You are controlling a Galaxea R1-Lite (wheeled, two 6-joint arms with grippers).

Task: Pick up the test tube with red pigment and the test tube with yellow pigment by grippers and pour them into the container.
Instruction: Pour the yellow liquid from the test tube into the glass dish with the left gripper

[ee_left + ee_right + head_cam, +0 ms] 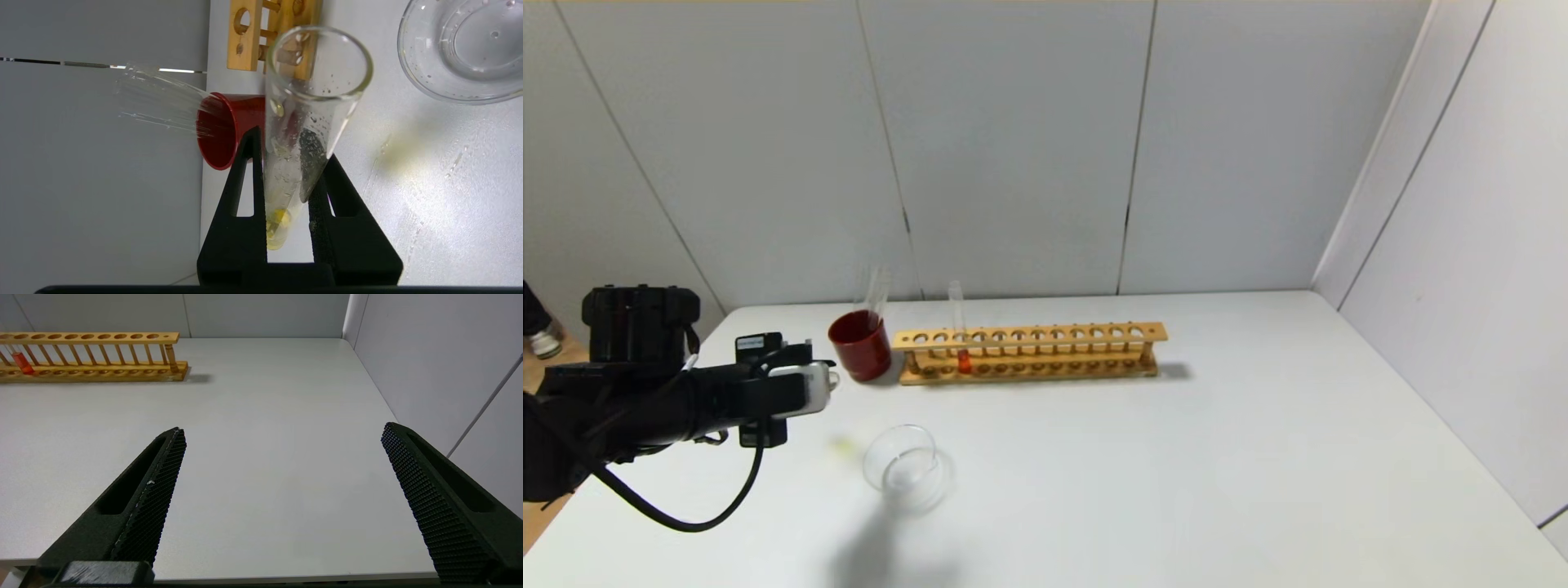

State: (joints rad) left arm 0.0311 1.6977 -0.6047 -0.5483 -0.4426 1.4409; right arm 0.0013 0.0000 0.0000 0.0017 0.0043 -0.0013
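My left gripper (292, 143) is shut on the test tube with yellow pigment (310, 94), which has a little yellow liquid at its closed end, between the fingers. In the head view the left gripper (818, 384) hovers over the table's left side, left of the container (907, 467). The container also shows in the left wrist view (461, 53), beyond the tube's open mouth, wet with droplets. The test tube with red pigment (962, 339) stands in the wooden rack (1045, 349). My right gripper (282, 433) is open and empty, well above the table's height.
A dark red cup (859, 345) with a colourless tube (876, 290) in it stands left of the rack. A faint yellow smear (843, 446) lies on the table left of the container. Grey walls close the back and the right side.
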